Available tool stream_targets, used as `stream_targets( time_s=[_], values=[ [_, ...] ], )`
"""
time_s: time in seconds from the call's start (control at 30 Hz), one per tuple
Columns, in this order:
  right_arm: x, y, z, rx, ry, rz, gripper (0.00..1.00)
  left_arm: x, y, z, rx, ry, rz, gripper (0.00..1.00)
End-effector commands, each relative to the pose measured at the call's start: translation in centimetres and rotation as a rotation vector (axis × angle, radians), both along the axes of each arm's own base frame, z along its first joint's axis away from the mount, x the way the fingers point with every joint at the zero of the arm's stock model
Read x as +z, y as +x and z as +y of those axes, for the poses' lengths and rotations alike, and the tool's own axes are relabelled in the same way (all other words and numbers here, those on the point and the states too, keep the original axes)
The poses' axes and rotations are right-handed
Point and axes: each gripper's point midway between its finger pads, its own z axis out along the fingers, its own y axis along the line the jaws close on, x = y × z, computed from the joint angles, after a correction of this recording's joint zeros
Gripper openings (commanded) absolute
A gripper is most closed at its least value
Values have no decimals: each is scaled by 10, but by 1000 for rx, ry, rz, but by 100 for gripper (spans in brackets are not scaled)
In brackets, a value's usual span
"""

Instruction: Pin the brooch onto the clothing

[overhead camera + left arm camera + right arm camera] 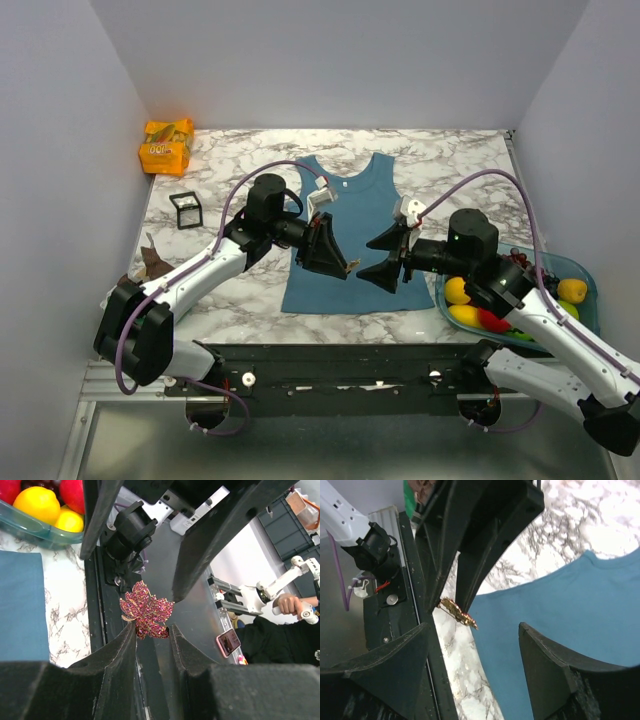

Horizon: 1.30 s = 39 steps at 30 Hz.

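The left gripper [343, 266] has its fingers [122, 647] pinched narrow on the lower edge of the brooch [146, 611]. It holds the brooch in the air over the lower part of the top [345, 205], which lies flat on the table [450, 165], probably so the pin's back is reachable. The right gripper [368, 260] faces it just beside, fingers [547, 655] spread wide and empty, placed, I judge, to work the clasp.

Glittery, perhaps gilt brooch [146, 611]; matt clothing [355, 205]
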Motion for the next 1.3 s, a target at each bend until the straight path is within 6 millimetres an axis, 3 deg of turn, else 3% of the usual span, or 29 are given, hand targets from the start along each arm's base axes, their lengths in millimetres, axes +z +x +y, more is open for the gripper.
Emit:
stream_targets(
  time_s=[0.0,0.13,0.8,1.03,1.27],
  values=[
    [33,-9,8,88,54,-101,75,6,-13,4,-54,-18,-1,27],
    [34,-8,13,116,42,-112,61,5,-14,3,-58,-16,4,25],
    [21,-20,29,262,7,-66,36,3,-16,3,-79,-12,18,24],
    [21,-25,32,304,9,-48,18,3,-18,2,-85,-13,17,23],
    [18,-35,35,368,16,-13,7,2,-16,1,-84,-10,22,22]
  ],
)
